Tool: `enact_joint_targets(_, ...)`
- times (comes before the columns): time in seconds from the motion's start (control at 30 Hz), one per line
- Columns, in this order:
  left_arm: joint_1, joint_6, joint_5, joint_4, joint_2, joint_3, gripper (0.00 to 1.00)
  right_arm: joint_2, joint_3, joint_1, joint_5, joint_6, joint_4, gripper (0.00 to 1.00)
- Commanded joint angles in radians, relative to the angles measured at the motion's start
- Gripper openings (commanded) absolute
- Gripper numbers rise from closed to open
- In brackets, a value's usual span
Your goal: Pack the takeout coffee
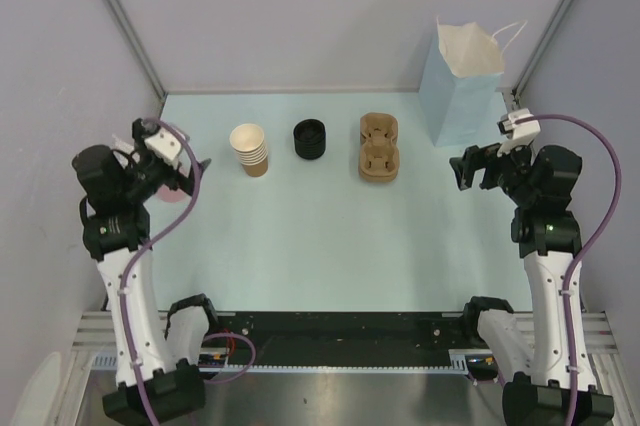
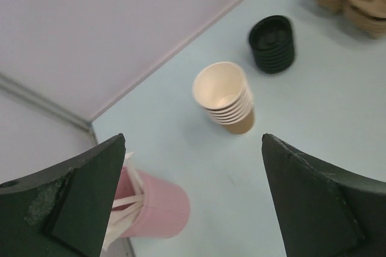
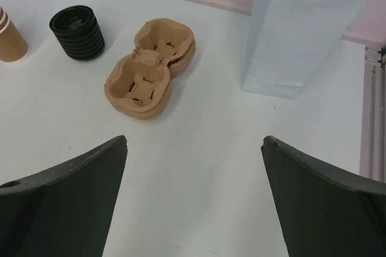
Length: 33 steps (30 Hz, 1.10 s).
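Your left gripper (image 2: 193, 140) and right gripper (image 3: 194, 139) both stand with jaws wide apart, holding nothing. The tan kraft cups you can see are a nested stack (image 1: 250, 149) (cream-white inside). It stands upright on the pale blue table (image 1: 320, 236) near the black lids (image 1: 309, 138), with lilac-grey walls (image 1: 300, 16) around.

**Pale blue desk carries a row of coffee supplies**

The desk (image 1: 330, 236) is a flat, pale blue surface filling the middle of the top view. Along its far edge, in the upper half of the frame, three things stand in a row, each apart from the next: a stack of nested tan cups (image 1: 250, 149) left of centre, a stack of black lids (image 1: 309, 139) at centre, and a stack of brown pulp cup carriers (image 1: 379, 147) just right of it. A light blue paper bag (image 1: 462, 86) stands upright at the upper right. A pink cup (image 2: 158, 207) holding white stirrers (image 2: 123, 206) stands at the left edge.
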Motion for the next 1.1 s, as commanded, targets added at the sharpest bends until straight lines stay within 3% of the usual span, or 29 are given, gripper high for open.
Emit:
enact_joint_targets(0.0,0.005,0.103,0.365,-0.116,-0.141,-0.100,1.00,0.029,0.006,0.010,-0.048,-0.004,0.029,1.00)
enact_joint_targets(0.2,0.004,0.262,0.500,-0.219,-0.234,-0.243,1.00,0.092,0.006,0.116,-0.028,-0.105,0.030,1.00)
enact_joint_targets(0.37,0.005,0.393,0.513,-0.358,-0.200,-0.289,1.00,0.228,0.084,0.352,0.055,-0.297,-0.042,1.00)
enact_joint_targets(0.53,0.005,0.431,0.574,-0.386,-0.215,-0.365,1.00,0.455,0.180,0.524,0.338,-0.375,0.007,1.00)
enact_joint_targets(0.8,0.005,0.394,0.545,-0.328,-0.289,-0.415,1.00,0.685,0.285,0.516,0.491,-0.381,-0.035,1.00)
enact_joint_targets(1.07,0.005,0.392,0.546,-0.322,-0.270,-0.422,1.00,0.761,0.285,0.462,0.233,-0.456,-0.247,1.00)
